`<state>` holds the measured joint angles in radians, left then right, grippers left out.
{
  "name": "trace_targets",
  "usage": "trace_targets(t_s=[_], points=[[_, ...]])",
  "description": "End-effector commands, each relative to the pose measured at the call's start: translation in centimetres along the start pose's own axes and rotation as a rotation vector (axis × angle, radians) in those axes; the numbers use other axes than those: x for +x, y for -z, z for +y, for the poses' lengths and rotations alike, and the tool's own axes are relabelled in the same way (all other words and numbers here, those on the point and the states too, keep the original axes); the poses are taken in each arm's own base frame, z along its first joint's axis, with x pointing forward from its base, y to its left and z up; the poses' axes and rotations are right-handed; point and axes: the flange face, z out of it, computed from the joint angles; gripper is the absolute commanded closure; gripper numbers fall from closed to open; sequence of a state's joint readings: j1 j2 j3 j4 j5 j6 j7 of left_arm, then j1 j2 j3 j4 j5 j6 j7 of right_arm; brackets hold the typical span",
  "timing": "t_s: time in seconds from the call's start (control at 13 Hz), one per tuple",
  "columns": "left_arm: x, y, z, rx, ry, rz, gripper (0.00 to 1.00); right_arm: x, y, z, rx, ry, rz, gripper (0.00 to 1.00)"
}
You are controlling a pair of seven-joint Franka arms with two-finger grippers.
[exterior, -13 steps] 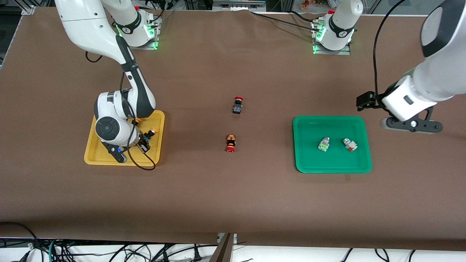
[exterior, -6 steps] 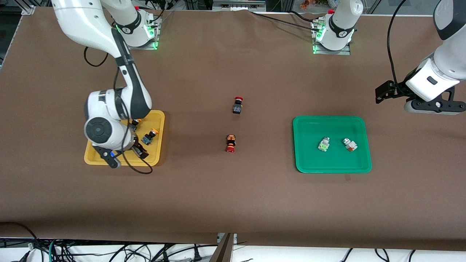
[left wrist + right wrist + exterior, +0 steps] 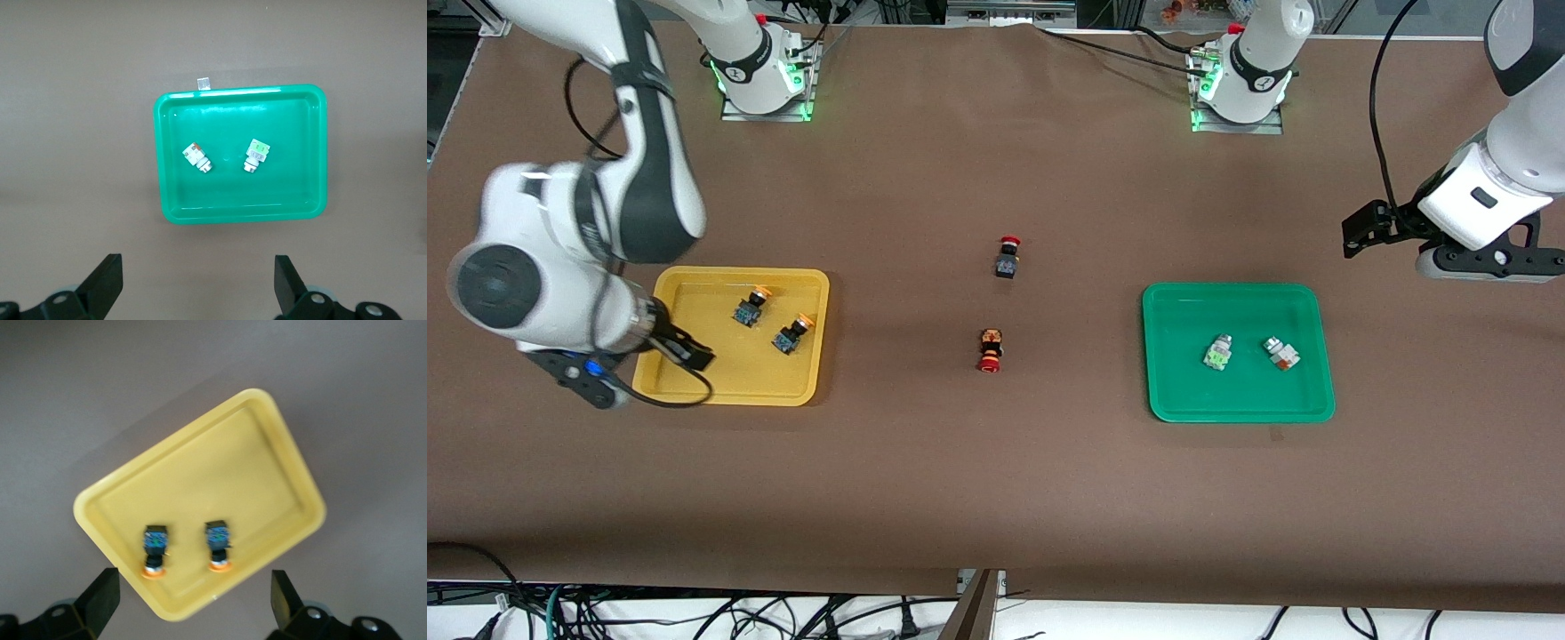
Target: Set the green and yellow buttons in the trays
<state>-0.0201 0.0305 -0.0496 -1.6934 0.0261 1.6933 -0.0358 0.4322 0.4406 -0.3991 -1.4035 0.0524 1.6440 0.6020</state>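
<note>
- Sorting looks pretty much done to me: all four buttons that matter are already sitting in trays.
- The yellow tray (image 3: pixel 734 391) at the right arm's end of the table has both dark-bodied yellow-cap buttons in it, one (image 3: pixel 751 306) a bit farther from the front camera, and the other (image 3: pixel 792 332) just beside it, nearer the table's middle. Both lie on their sides, apart from each other.
- The green tray (image 3: pixel 1174 400) at the left arm's end holds the two pale ones, the green-faced button (image 3: pixel 1216 353) and the orange-red-faced button (image 3: pixel 1281 354), side by side but not touching.
- The right gripper (image 3: pixel 190 600) is up in the air over the outer edge of the yellow tray. Its jaws are spread wide and there's nothing in them.
- The left gripper (image 3: pixel 199 283) hangs over bare table off the green tray's outer corner, jaws wide apart too, holding nothing. That arm just seems to be waiting.
- Two red-cap buttons, one (image 3: pixel 1007 258) farther from the camera and one (image 3: pixel 990 349) nearer, lie mid-table between the trays. As I read it they aren't part of the job, so leave them.
- Next move, my guess: nothing left to grab, so both arms just need to pull clear of the trays without bumping anything.
</note>
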Motion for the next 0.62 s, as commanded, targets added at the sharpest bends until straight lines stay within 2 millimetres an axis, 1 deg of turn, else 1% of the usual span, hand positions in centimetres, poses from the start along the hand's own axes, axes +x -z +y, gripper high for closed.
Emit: trace_targets(t_s=[0.0, 0.08, 0.15, 0.23, 0.31, 0.38, 0.46, 0.54], points=[[0.6, 0.4, 0.0, 0.016, 0.006, -0.002, 0.00, -0.9, 4.3, 5.1, 0.029, 0.110, -0.038, 0.00], [0.6, 0.3, 0.1, 0.016, 0.009, -0.004, 0.00, -1.4, 5.3, 6.2, 0.036, 0.147, -0.046, 0.00], [0.6, 0.4, 0.2, 0.016, 0.010, -0.002, 0.00, -1.6, 5.8, 7.5, 0.042, 0.191, -0.050, 0.00], [0.6, 0.4, 0.3, 0.016, 0.006, -0.002, 0.00, -1.5, 6.0, 8.1, 0.049, 0.254, -0.046, 0.00], [0.6, 0.4, 0.2, 0.016, 0.005, -0.002, 0.00, -1.0, 6.5, 10.0, 0.064, 0.298, -0.046, 0.00], [0.6, 0.4, 0.3, 0.016, 0.002, -0.002, 0.00, -0.6, 6.3, 11.1, 0.084, 0.370, -0.056, 0.00], [0.6, 0.4, 0.4, 0.016, 0.002, -0.002, 0.00, -0.3, 6.0, 11.4, 0.102, 0.456, -0.066, 0.00], [0.6, 0.5, 0.6, 0.015, -0.003, 0.001, 0.00, -0.5, 5.8, 11.7, 0.123, 0.528, -0.077, 0.00]])
